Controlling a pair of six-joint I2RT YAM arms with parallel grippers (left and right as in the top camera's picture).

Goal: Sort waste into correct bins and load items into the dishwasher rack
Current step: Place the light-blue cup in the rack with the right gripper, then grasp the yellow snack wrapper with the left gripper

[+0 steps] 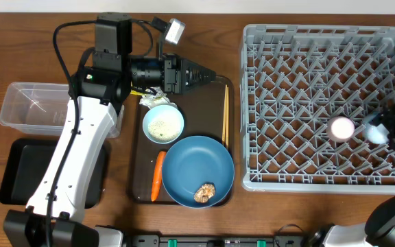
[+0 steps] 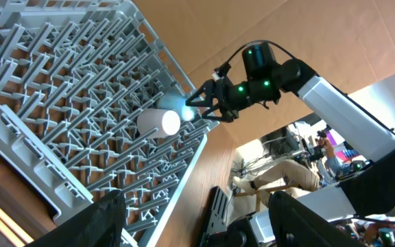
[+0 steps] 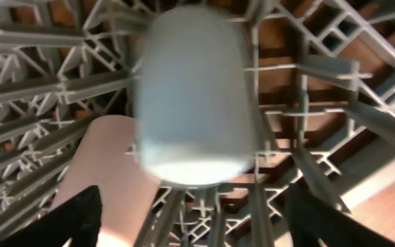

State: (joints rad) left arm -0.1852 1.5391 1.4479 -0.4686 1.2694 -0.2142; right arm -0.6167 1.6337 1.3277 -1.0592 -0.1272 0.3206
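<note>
The grey dishwasher rack [image 1: 321, 41] fills the right side. A pink cup [image 1: 341, 127] lies on its lattice, and a light-blue cup [image 1: 374, 130] lies just right of it. My right gripper [image 1: 388, 129] stands open at the light-blue cup [image 3: 194, 96], fingers [image 3: 74, 219] wide and clear of its sides, with the pink cup [image 3: 108, 178] alongside. My left gripper [image 1: 210, 74] hovers open and empty over the top of the brown tray [image 1: 137, 185]. On that tray are a bowl of rice [image 1: 163, 125], a blue plate [image 1: 197, 165] with a brown lump [image 1: 204, 193], a carrot [image 1: 157, 175] and chopsticks [image 1: 225, 110].
A clear tub [image 1: 29, 106] and a black tray [image 1: 19, 171] sit at the far left, partly under my left arm. Crumpled paper and a wrapper [image 1: 158, 100] lie behind the bowl. The left wrist view shows the rack [image 2: 60, 82] and my right gripper [image 2: 208, 104] from the side.
</note>
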